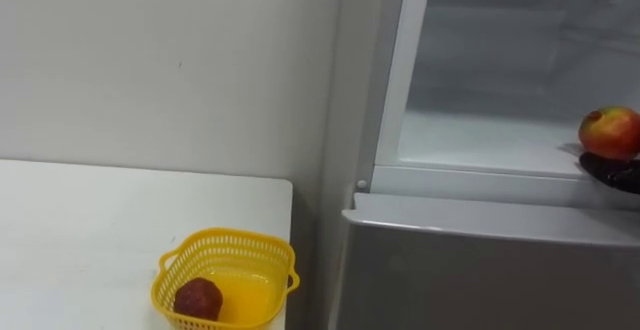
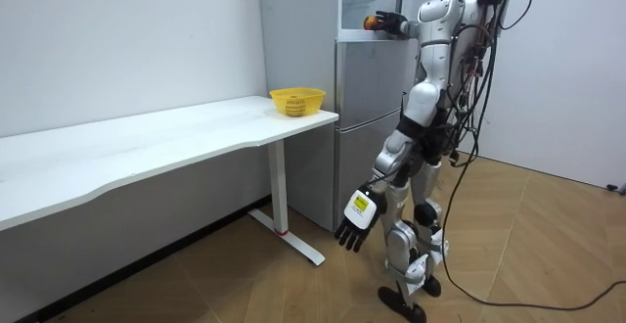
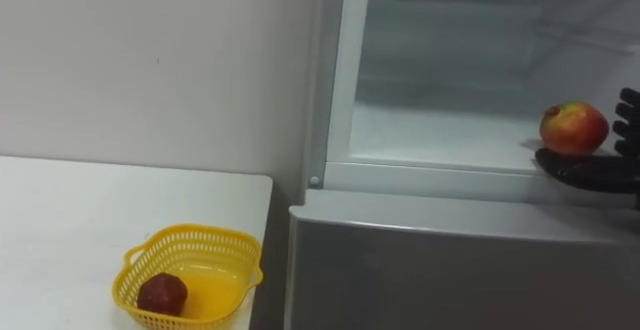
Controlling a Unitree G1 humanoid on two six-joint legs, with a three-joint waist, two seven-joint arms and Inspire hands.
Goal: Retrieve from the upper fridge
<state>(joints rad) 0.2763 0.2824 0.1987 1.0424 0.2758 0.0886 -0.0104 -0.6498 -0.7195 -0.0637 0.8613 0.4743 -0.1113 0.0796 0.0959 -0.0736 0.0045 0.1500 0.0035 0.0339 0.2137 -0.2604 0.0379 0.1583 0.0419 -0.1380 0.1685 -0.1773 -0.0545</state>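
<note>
Open around a red-and-yellow apple [image 3: 573, 128], the right hand [image 3: 590, 170] has its dark thumb in front of it and fingers beside it at the front edge of the open upper fridge compartment [image 3: 440, 135], just above the closed grey lower door [image 3: 430, 270]. Beside the fridge, a yellow basket [image 3: 195, 233] on the white table [image 3: 70, 230] holds a dark red fruit [image 3: 161, 294]. The left hand [image 2: 354, 227] hangs by the robot's side, fingers loose and straight.

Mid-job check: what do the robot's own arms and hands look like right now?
Both arms have glossy silver-grey shells. The right hand is black, with slim fingers. The left hand is black too, with a small white tag bearing a yellow-green mark on its back.
</note>
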